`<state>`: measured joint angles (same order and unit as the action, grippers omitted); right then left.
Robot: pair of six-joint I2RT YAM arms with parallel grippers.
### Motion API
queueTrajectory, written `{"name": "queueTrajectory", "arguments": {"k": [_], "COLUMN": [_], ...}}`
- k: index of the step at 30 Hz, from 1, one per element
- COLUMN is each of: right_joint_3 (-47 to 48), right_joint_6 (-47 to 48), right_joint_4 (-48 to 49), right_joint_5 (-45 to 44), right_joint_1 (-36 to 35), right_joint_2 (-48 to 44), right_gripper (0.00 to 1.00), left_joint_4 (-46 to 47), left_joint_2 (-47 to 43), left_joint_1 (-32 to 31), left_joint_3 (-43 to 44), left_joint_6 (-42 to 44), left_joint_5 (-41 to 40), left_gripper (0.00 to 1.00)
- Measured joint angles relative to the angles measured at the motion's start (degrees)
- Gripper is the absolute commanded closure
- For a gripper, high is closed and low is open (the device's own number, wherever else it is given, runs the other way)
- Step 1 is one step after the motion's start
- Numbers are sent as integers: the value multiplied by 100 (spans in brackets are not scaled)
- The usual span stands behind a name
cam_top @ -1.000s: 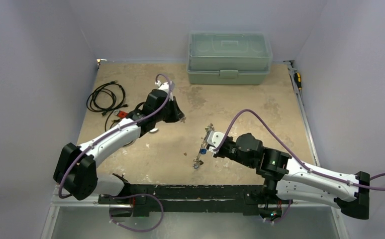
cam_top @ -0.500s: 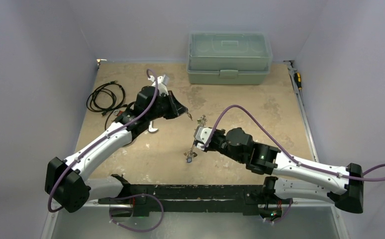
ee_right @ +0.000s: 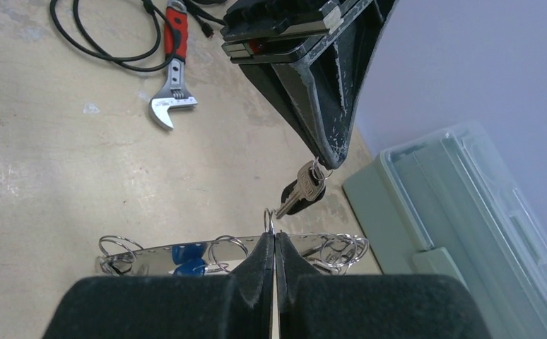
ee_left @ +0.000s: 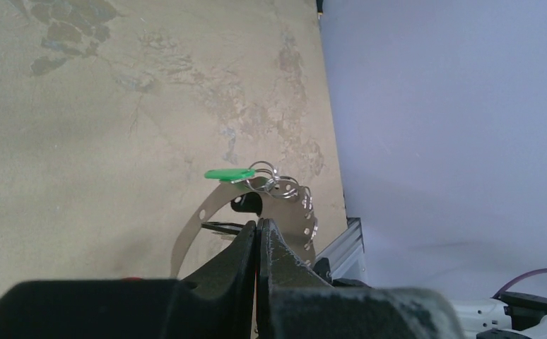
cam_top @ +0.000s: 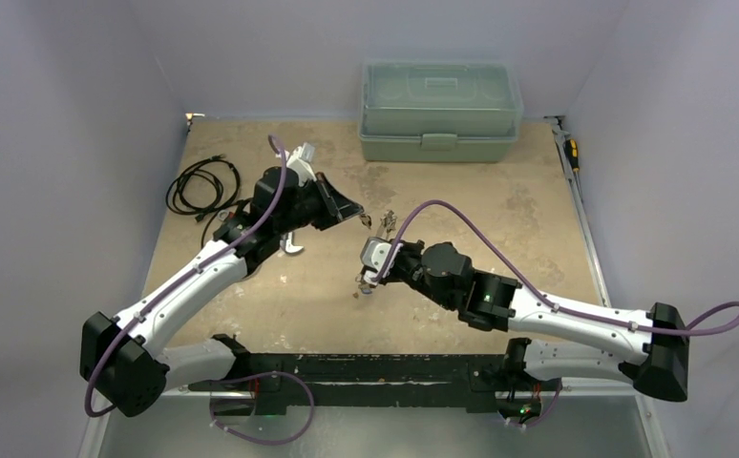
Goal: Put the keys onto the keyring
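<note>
The arms have closed in on each other over the last second! The left gripper [cam_top: 359, 218] has pushed out to the right, towards the middle of the table. The right gripper [cam_top: 373, 260] has reached up and leftward to meet it, and the two now sit near each other, not touching.

The left claw is pinched fully shut on the dark-headed silvery key [ee_right: 300, 192], which dangles tilted from its fingertips. The right claw is fully shut too, clamped on the keyring [ee_right: 154, 253], a curved flat silvery metal band threaded with small wire rings. The band is held up off the table, with the dangling key just beside it. A green tag [ee_left: 229, 174] and blue key heads [ee_right: 184, 256] already hang on that band.

At the far edge sits the pale green plastic toolbox [cam_top: 440, 110], translucent lid down. What's inside, I can't make out.

Now, room to move. The coiled black cable [cam_top: 203, 186] lies over by the left edge, and the red-handled silver wrench [ee_right: 174, 63] is beside it, tucked by the left arm. There's bare tan table [cam_top: 280, 296] on the near side of both claws, and wide open board out to the right-hand edge. Pale walls [cam_top: 60, 143] close in on the left, back and right.
</note>
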<state>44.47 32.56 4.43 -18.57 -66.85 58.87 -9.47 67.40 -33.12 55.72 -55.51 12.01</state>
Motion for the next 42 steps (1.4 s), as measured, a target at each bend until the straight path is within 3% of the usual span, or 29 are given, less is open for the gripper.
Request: {"name": "queueTrajectory", "arguments": {"k": [17,42], "right_joint_3": [0,52], "right_joint_6": [-94,-107], "right_joint_4": [562,721], "right_joint_5": [-48,-476], "right_joint_1": [0,0], "right_joint_2": [455,820], "right_gripper": [100,100], "left_joint_4": [151,166], "left_joint_2": [-72,-127], "left_joint_1": [0,-109], "left_joint_3": [-317,-407], "left_joint_6": [-647,-695], "left_joint_5": [240,282], "left_gripper": [100,100]}}
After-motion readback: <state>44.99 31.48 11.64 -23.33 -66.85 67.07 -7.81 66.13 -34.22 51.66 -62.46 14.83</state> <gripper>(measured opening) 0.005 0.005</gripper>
